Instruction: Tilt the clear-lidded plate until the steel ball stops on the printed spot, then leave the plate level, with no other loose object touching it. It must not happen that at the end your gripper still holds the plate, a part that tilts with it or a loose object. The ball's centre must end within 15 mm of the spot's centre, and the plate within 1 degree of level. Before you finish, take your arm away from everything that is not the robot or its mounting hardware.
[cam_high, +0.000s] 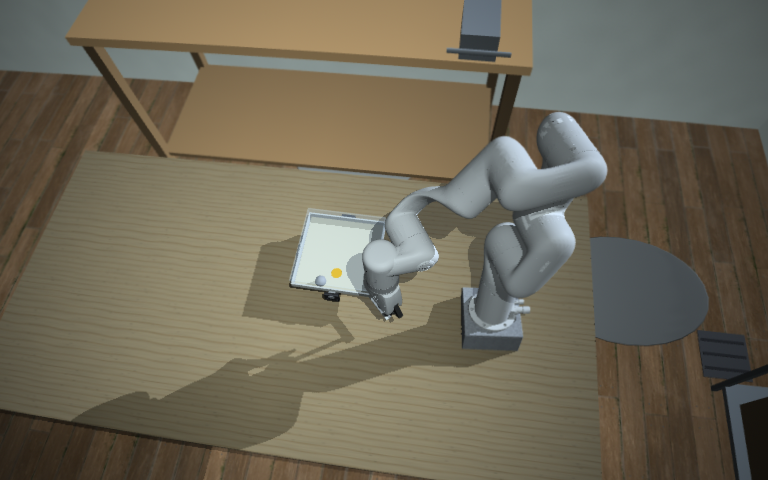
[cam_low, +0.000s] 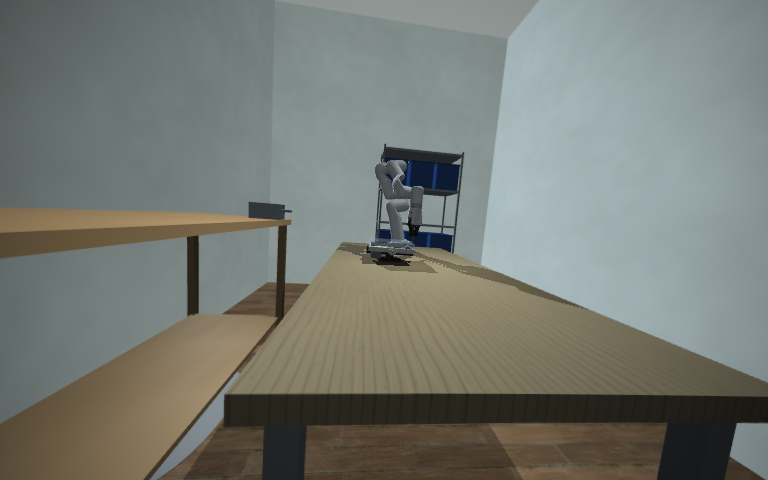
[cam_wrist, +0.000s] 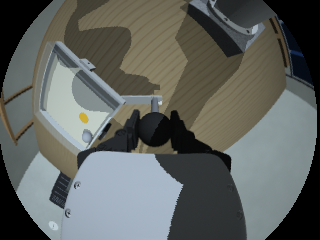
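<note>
Hand (cam_wrist: 155, 128) is clenched on a black knob (cam_wrist: 155, 130) at the end of a handle (cam_wrist: 140, 99) sticking out from the plate (cam_high: 317, 232) on the worktop (cam_high: 141, 271). Inside the plate, the ball (cam_high: 320, 280) lies just beside the orange spot (cam_high: 336, 272), near the front wall.

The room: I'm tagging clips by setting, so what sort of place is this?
Probably a workshop or lab: a long wooden table carrying the arm, a workbench alongside, and a metal rack of blue bins by the wall.
</note>
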